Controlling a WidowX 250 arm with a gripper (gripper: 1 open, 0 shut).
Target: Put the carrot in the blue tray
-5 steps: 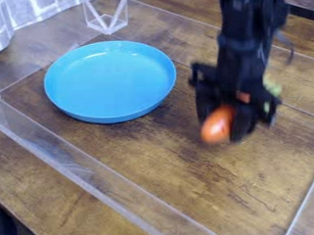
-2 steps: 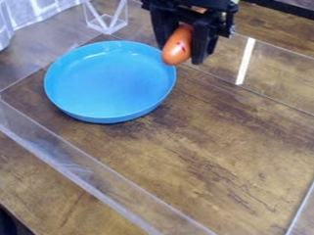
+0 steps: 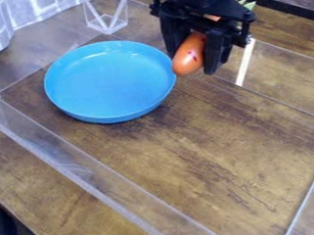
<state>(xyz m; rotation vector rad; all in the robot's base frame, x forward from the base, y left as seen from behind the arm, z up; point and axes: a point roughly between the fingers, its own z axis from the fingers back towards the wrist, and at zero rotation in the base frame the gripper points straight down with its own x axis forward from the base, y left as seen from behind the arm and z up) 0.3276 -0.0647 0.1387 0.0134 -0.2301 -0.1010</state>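
Blue, orange and black over brown wood

We see a plain bright blue tray (image 3: pixel 108 80), an orange carrot (image 3: pixel 188 55) between the black gripper (image 3: pixel 199 51) fingers, and a dark brown streaked wooden table (image 3: pixel 188 157) with pale clear-edged strips.

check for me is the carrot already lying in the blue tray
No, the carrot hangs clamped in the gripper beside the blue tray.

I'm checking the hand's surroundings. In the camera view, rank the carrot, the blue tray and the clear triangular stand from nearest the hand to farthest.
1. carrot: held in the hand.
2. blue tray: just left of the hand, rim close by.
3. clear triangular stand: farther left, beyond the tray at the back.
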